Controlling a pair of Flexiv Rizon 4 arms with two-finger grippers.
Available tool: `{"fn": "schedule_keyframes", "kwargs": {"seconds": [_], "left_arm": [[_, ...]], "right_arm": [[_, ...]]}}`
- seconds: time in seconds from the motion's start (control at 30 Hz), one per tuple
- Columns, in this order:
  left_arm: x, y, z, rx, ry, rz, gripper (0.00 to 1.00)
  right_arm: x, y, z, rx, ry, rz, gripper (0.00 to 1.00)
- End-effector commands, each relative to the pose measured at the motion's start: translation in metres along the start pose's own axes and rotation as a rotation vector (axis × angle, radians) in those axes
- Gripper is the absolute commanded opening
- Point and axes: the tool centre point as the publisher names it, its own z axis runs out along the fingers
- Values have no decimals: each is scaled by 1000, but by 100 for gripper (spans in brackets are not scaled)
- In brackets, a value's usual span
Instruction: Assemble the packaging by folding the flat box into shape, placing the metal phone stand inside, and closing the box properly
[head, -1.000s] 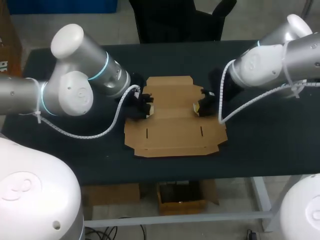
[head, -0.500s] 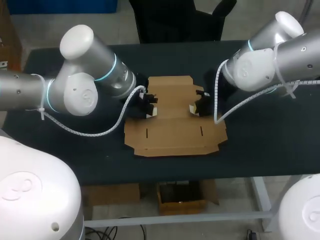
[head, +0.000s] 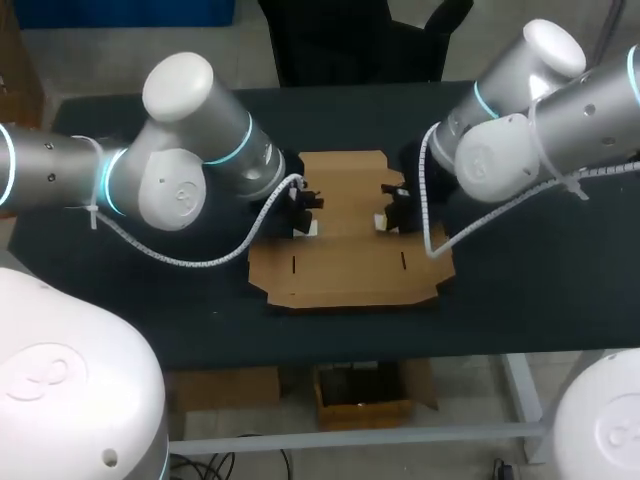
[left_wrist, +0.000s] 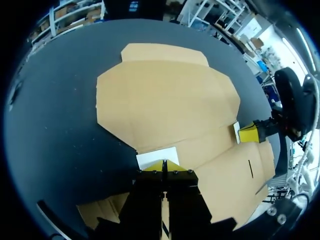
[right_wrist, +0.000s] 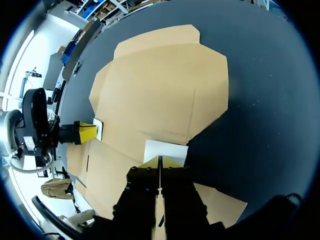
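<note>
Looking across the dark worktop (head: 520, 300) from its near edge, we find the flat box (head: 345, 270) lying unfolded in the middle. It is plain brown cardboard with creases running across it and notched corners. Two short slits (head: 294, 266) are cut in the panel closest to us, one toward each side.

Past that panel, our left arm (head: 180, 170) comes in from the left and our right arm (head: 520, 140) from the right. Both claws are down over the box's middle band, facing each other across it and well apart.

The left claw (left_wrist: 164, 166) has its yellow tips pressed together with only a hairline between them and nothing gripped that we can see. It sits at the left side edge of the cardboard. We cannot tell whether the tips touch the cardboard. Just ahead of the tips a white patch (left_wrist: 156, 157) moves with the claw, plain as far as we can make out.

The right claw (right_wrist: 160, 163) matches it at the right side edge, tips together, with a second white patch (right_wrist: 167, 149) just ahead of them. Each wrist view shows the other claw across the box, its yellow tip beside its own patch.

Farther on, the cardboard spreads into a large panel with angled corners. It ends in a narrower far flap (head: 340, 160), flat on the worktop.
</note>
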Motion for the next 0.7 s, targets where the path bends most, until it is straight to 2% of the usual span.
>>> {"fn": "schedule_keyframes", "kwargs": {"seconds": [0.03,0.37,0.57,0.7], "left_arm": [[3,1,7,-4,-90,-7,0],[2,4,8,-31,-128,-28,0],[3,4,-11,-22,-129,-36,0],[0,1,-26,-18,-98,-43,0]], "right_arm": [[2,-1,10,-2,-71,8,0],[-3,-7,11,5,-93,30,0],[-3,-8,-14,-49,-56,32,0],[-4,-8,-32,-82,-2,29,0]]}}
